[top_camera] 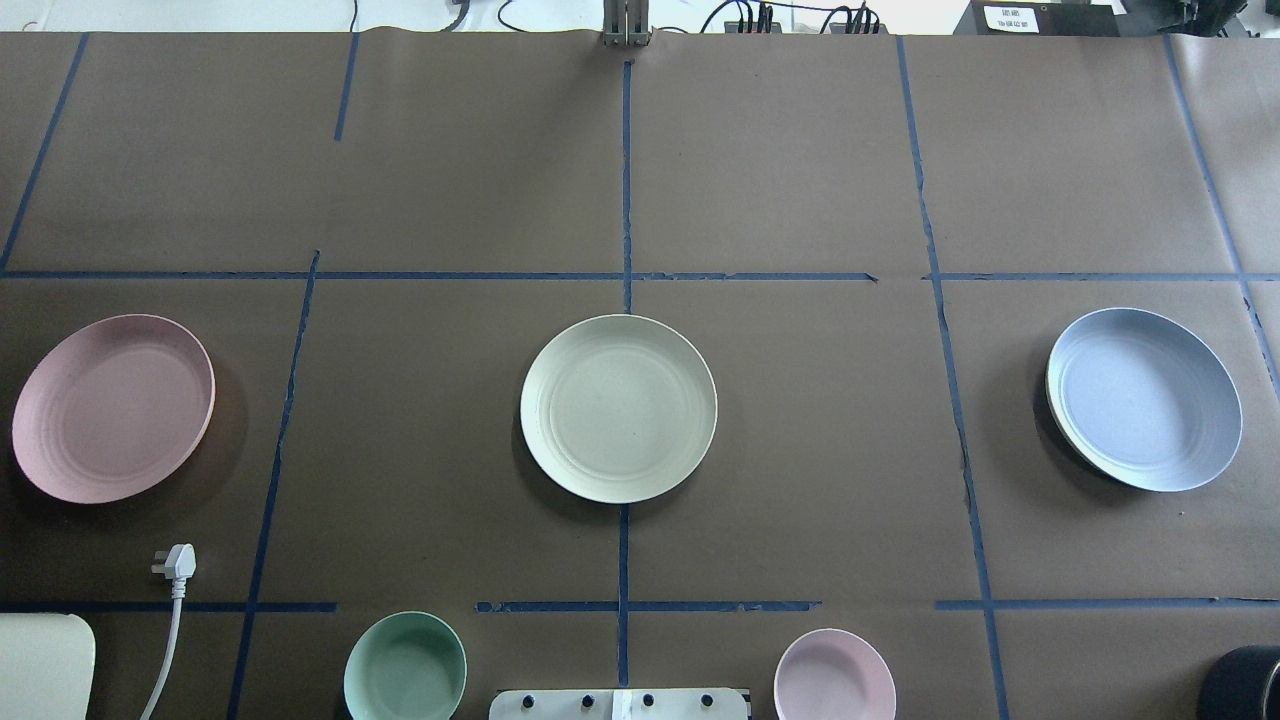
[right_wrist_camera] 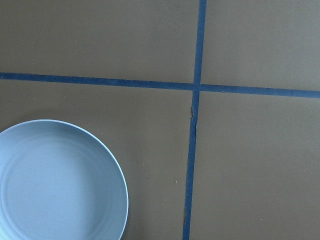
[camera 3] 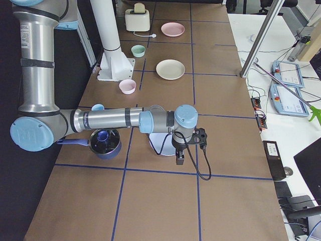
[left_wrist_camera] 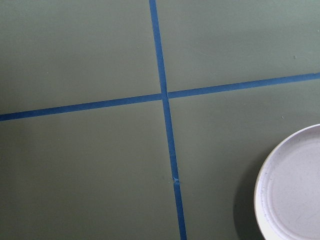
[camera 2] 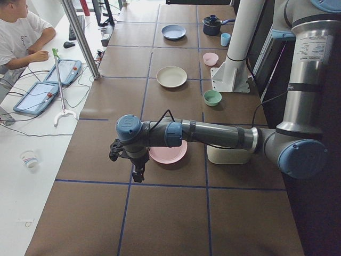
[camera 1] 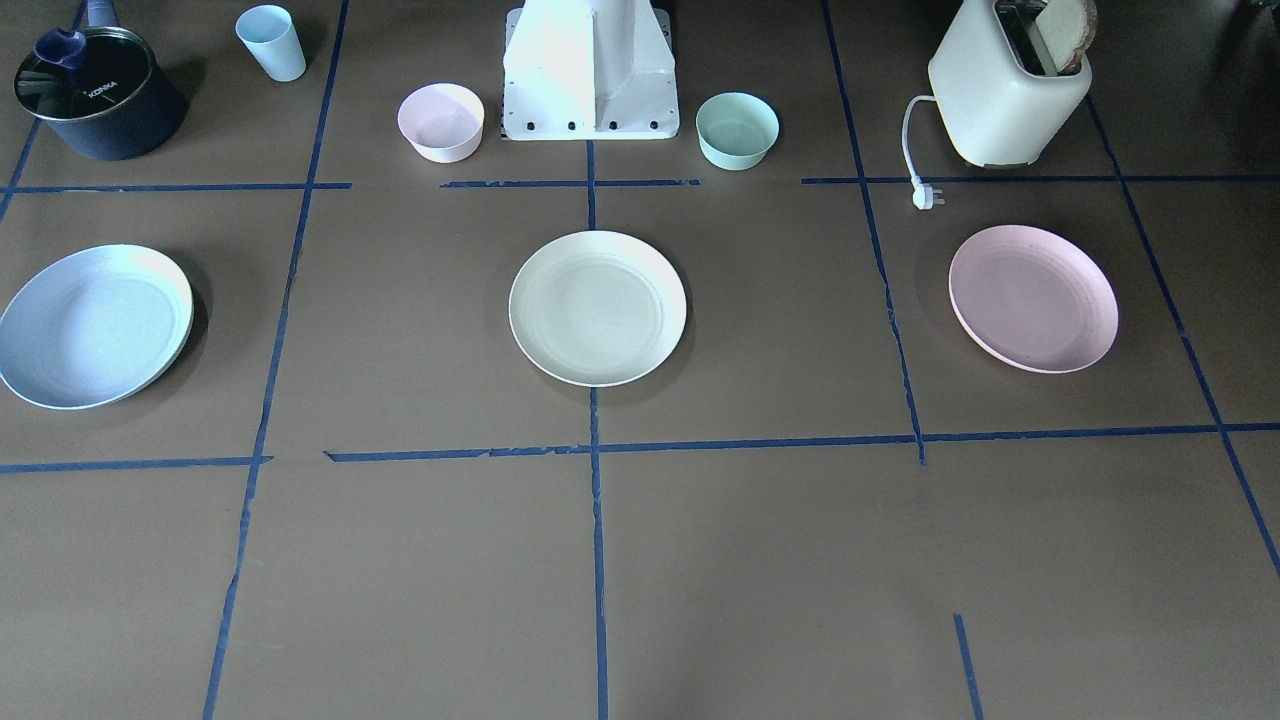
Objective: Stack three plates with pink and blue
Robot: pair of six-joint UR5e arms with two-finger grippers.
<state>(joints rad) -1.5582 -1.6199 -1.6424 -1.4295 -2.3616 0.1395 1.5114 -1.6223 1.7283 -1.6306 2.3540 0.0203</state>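
Three plates lie apart in a row on the brown table. The cream-white plate is in the middle, the pale pink plate on my left, the light blue plate on my right. My left gripper hangs above the table just beyond the pink plate; its wrist view shows that plate's edge. My right gripper hangs just beyond the blue plate, which shows in its wrist view. I cannot tell whether either gripper is open or shut.
Near my base stand a small pink bowl and a mint-green bowl. A toaster with a loose plug is behind the pink plate. A dark pot and a blue cup are behind the blue plate.
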